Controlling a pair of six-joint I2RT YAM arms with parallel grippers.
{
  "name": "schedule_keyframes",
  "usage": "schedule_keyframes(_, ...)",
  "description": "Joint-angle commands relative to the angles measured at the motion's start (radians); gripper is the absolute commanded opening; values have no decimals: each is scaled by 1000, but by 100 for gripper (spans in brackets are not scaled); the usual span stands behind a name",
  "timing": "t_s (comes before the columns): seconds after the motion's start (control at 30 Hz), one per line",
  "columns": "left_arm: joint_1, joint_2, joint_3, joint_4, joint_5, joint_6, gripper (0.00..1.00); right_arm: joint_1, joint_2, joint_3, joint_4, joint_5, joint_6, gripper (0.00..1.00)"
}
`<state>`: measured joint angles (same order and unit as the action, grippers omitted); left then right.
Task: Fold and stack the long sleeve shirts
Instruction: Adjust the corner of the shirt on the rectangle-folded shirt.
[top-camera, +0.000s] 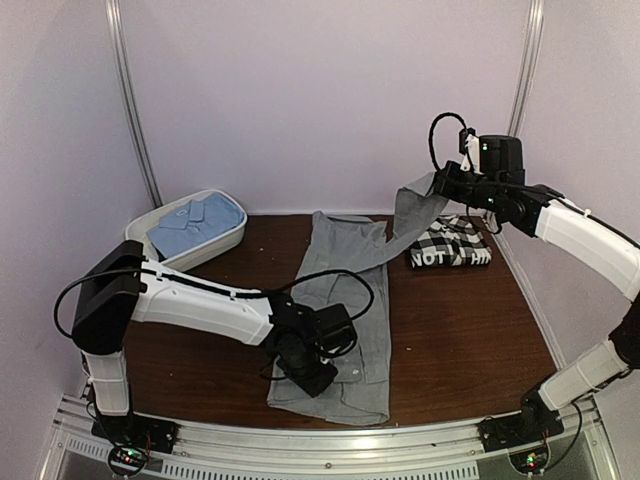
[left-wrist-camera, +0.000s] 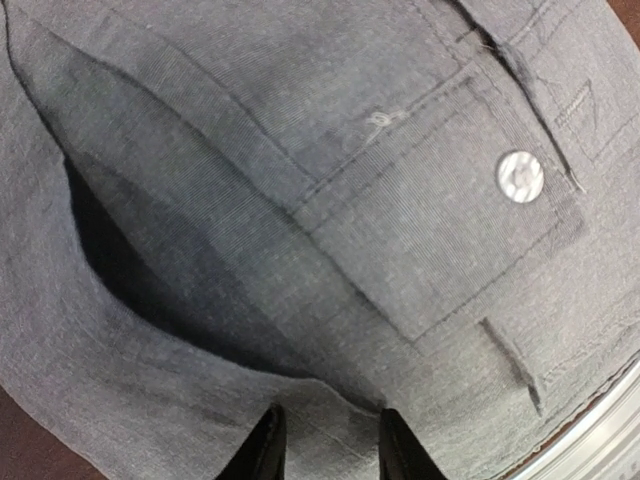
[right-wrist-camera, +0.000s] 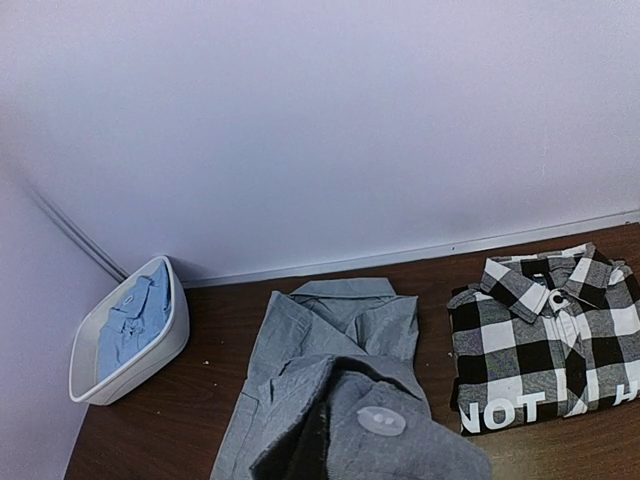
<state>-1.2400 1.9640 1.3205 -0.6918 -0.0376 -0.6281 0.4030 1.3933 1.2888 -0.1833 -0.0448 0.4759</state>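
The grey long sleeve shirt (top-camera: 345, 300) lies lengthwise on the table, collar at the far end. My left gripper (top-camera: 305, 365) is pressed down on its near part; in the left wrist view the fingertips (left-wrist-camera: 265, 448) stand apart with a raised ridge of the grey shirt (left-wrist-camera: 330, 420) between them, beside a buttoned cuff (left-wrist-camera: 520, 175). My right gripper (top-camera: 447, 185) is shut on the grey sleeve (top-camera: 410, 215) and holds it up off the table; the cuff (right-wrist-camera: 380, 430) fills the bottom of the right wrist view and hides the fingers. The checked shirt (top-camera: 450, 243) lies folded at the far right.
A white tub (top-camera: 232, 238) at the far left holds the folded light blue shirt (top-camera: 195, 225). White walls close in the back and sides. A metal rail (top-camera: 330, 440) runs along the near edge.
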Motion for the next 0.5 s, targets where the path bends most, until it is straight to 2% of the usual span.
schedule_keyframes(0.0, -8, 13, 30, -8, -2, 1, 37, 0, -17, -6, 30, -5, 4, 0)
schedule_keyframes(0.37, -18, 38, 26, -15, -20, -1, 38, 0, -14, -7, 32, -4, 4, 0)
schedule_keyframes(0.47, -18, 37, 31, -33, -44, -5, 34, -1, -13, -6, 34, -8, 4, 0)
